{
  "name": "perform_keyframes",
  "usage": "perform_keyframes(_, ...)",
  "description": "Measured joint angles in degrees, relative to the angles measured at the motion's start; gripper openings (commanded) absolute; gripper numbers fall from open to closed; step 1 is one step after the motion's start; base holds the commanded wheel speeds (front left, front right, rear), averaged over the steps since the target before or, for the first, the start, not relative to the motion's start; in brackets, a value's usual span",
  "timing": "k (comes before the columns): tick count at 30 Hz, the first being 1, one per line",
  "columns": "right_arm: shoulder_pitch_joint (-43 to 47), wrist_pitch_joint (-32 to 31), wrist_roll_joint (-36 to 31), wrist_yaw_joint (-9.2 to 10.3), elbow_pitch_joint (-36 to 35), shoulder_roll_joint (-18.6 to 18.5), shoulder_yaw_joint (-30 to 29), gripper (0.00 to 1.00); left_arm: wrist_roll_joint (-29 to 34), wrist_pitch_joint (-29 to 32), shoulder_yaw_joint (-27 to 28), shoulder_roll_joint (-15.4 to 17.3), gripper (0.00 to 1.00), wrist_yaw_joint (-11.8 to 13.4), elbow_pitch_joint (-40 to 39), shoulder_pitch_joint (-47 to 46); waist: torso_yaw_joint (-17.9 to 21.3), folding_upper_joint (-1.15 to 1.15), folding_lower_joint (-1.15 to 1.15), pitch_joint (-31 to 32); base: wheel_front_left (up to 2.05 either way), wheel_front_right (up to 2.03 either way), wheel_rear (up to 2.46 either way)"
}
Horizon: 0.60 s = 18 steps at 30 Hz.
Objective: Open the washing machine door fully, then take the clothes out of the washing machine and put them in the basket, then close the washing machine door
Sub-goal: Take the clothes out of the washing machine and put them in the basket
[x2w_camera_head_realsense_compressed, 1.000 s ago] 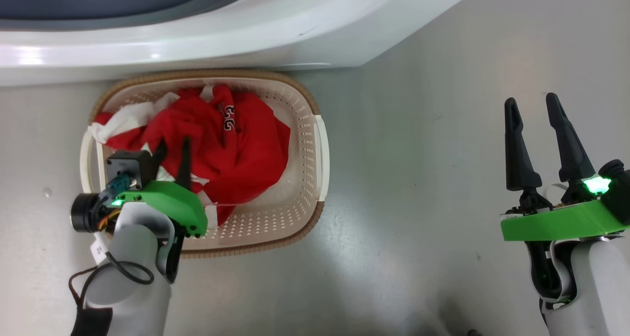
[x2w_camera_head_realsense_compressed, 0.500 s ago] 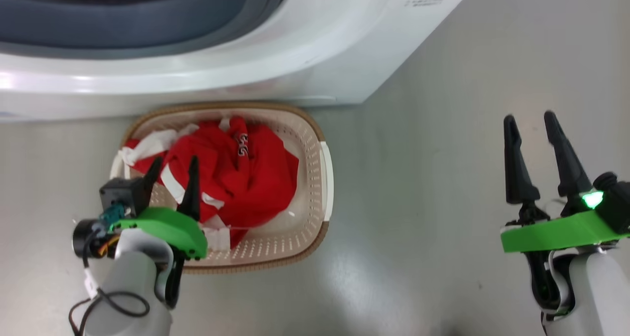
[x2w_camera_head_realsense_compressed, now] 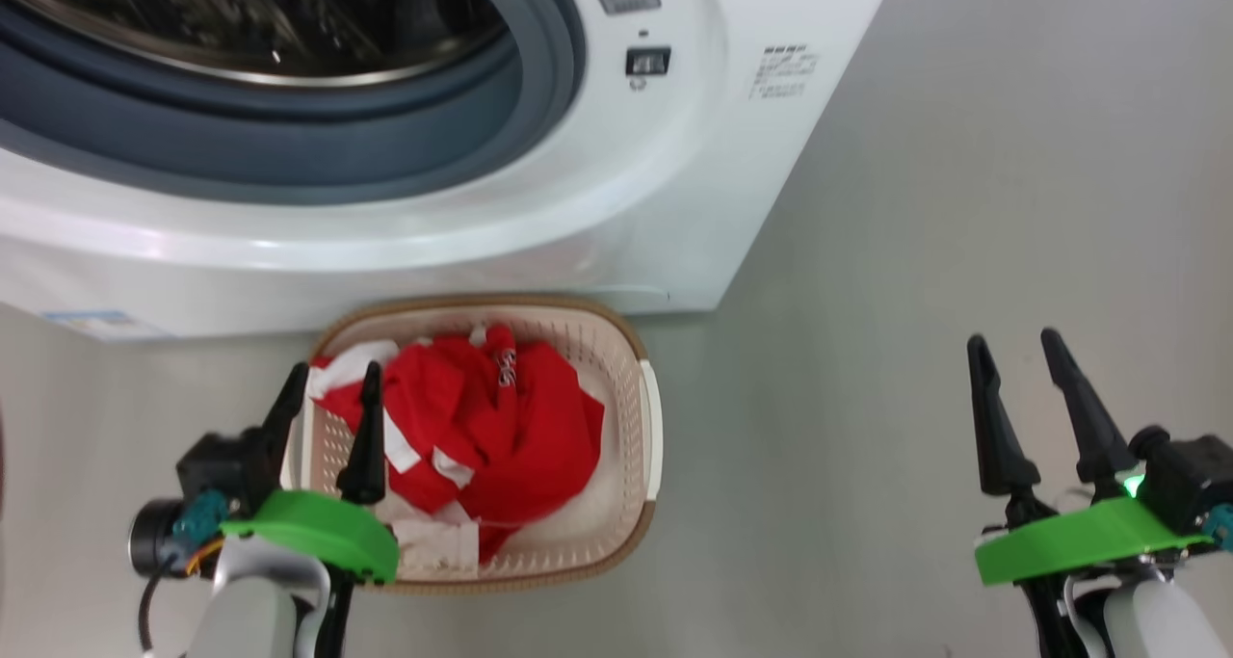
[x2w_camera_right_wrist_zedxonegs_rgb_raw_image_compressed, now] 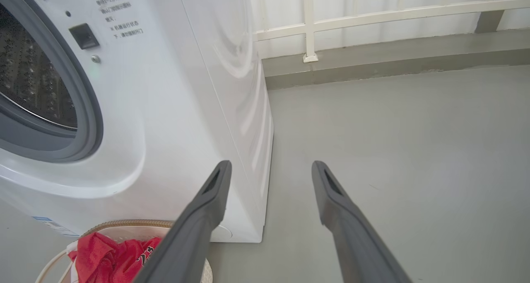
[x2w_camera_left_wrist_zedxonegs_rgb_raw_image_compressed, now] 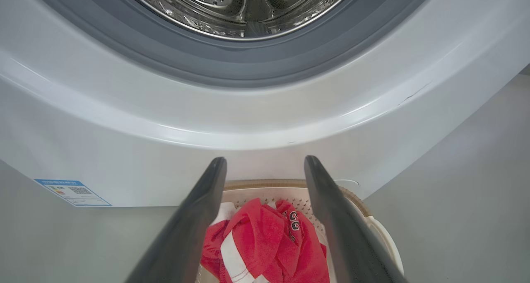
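The red clothes (x2w_camera_head_realsense_compressed: 482,427) with white bands lie heaped in the cream basket (x2w_camera_head_realsense_compressed: 651,427), which stands on the floor against the front of the white washing machine (x2w_camera_head_realsense_compressed: 616,205). The machine's opening (x2w_camera_head_realsense_compressed: 241,22) is uncovered, showing the grey gasket and steel drum (x2w_camera_left_wrist_zedxonegs_rgb_raw_image_compressed: 244,5). The washing machine door is out of view. My left gripper (x2w_camera_head_realsense_compressed: 334,374) hovers over the basket's left end, open and empty, with the clothes (x2w_camera_left_wrist_zedxonegs_rgb_raw_image_compressed: 265,241) below its fingers. My right gripper (x2w_camera_head_realsense_compressed: 1013,340) hangs open and empty over bare floor to the right of the machine (x2w_camera_right_wrist_zedxonegs_rgb_raw_image_compressed: 165,109).
A blue label (x2w_camera_head_realsense_compressed: 91,321) marks the machine's lower left corner. The door latch slot (x2w_camera_head_realsense_compressed: 647,61) sits right of the opening. Grey floor (x2w_camera_head_realsense_compressed: 915,253) stretches to the right of the machine. A white railing (x2w_camera_right_wrist_zedxonegs_rgb_raw_image_compressed: 306,26) on a raised kerb runs behind it.
My left gripper has opened and let go of the red clothes, which stay in the basket. The head view has swung up, bringing the machine's opening into the picture.
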State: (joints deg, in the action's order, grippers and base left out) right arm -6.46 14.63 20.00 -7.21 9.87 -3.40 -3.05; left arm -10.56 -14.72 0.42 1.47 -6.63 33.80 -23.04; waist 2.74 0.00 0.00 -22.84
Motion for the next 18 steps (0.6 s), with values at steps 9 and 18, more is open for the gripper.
perform_keyframes(9, 3.72, 0.00, 0.00, 0.00, 0.56, -0.34, 0.51, 1.00, 0.53, 0.00, 1.43, 0.10, 1.00, -0.44, -8.43, 7.32, -0.35, 0.00, 0.00, 6.94, 0.00, 0.00, 0.00)
perform_keyframes(18, 7.03, 0.00, 0.01, 0.00, 0.96, -0.76, 0.66, 1.00, 0.74, 0.00, 1.60, 0.21, 1.00, -0.44, -16.73, 13.90, -0.35, 0.00, 0.00, 12.44, 0.00, 0.00, 0.00)
